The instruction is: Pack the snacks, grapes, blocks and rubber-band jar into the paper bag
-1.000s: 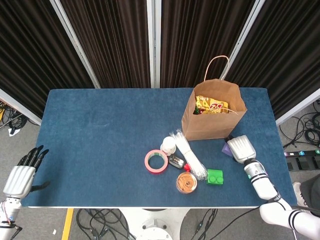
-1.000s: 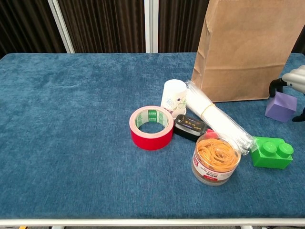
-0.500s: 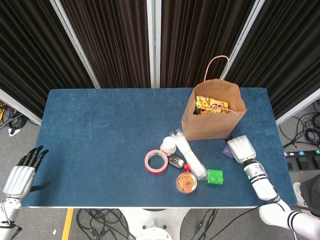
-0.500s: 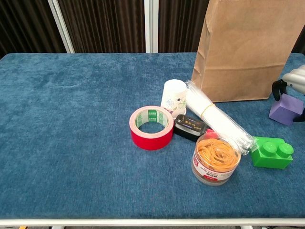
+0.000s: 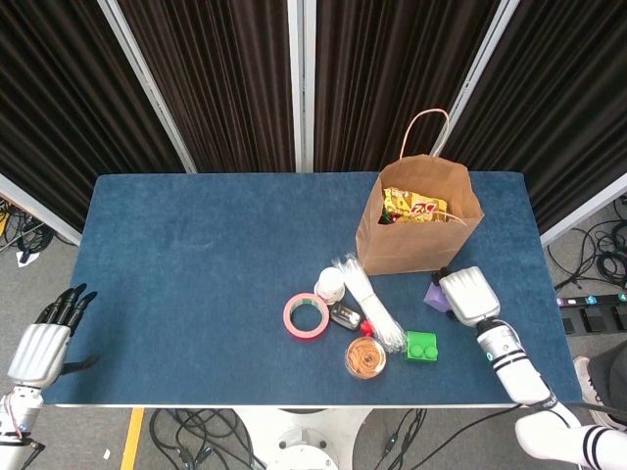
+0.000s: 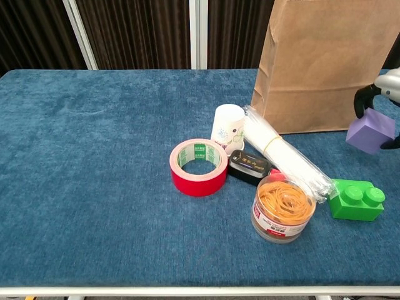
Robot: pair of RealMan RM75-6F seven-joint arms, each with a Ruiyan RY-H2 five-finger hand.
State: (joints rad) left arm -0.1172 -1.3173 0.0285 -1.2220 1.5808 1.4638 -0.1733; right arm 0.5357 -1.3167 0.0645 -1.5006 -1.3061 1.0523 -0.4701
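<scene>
The right hand [image 6: 386, 100] pinches a purple block [image 6: 370, 130] between its dark fingers [image 6: 361, 103], the block tilted and apparently clear of the bench [image 5: 196, 264], which suits carrying it up and over the bag's rim rather than sliding it. The bag [image 5: 419, 223] stands upright just beyond the fingers with its mouth open, a yellow snack pack [image 5: 415, 207] already showing inside. Below the fingers, toward the bench's front edge, lies the green block [image 6: 356, 199], and further out from them the rubber-band jar [image 6: 282, 209], both still to be packed. A bundle of clear straws [image 6: 284, 156], a red tape roll [image 6: 199, 166], a small white cup [image 6: 227, 127] and a dark clip-like object [image 6: 249, 166] cluster beside the jar. Grapes cannot be made out. The left hand [image 5: 44, 342] hangs off the bench's near corner, fingers straight and close together, holding nothing, likely parked while the right works.
</scene>
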